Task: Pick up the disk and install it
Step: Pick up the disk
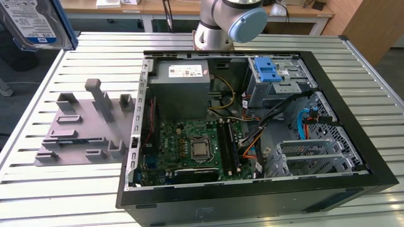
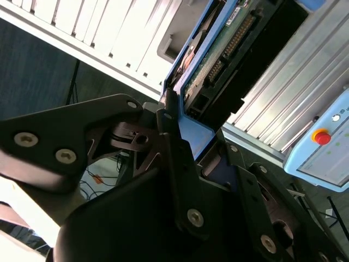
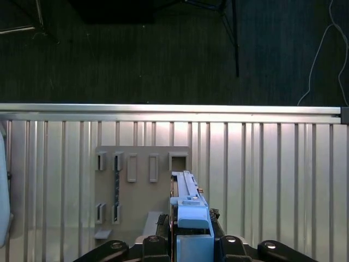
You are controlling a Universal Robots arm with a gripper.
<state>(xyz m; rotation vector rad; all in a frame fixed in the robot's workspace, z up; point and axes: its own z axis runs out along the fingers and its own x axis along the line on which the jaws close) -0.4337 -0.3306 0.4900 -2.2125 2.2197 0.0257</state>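
Slatted metal table (image 1: 50, 189) seen in exterior view; open computer case (image 1: 353, 182) laid on it, toward exterior view's right. Grey slotted fixture plate (image 1: 69, 137) placed beside case, on exterior view's left. Disk (image 3: 188, 210) held edge-on over fixture plate in first wrist view, clear of table. Gripper (image 2: 199, 139) clamped on disk in both wrist views, 1 finger pressed against each side.

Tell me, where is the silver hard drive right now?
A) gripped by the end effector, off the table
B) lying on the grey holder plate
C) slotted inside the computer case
A: in the first wrist view the end effector grips the disk edge-on, clear of the grey holder plate.
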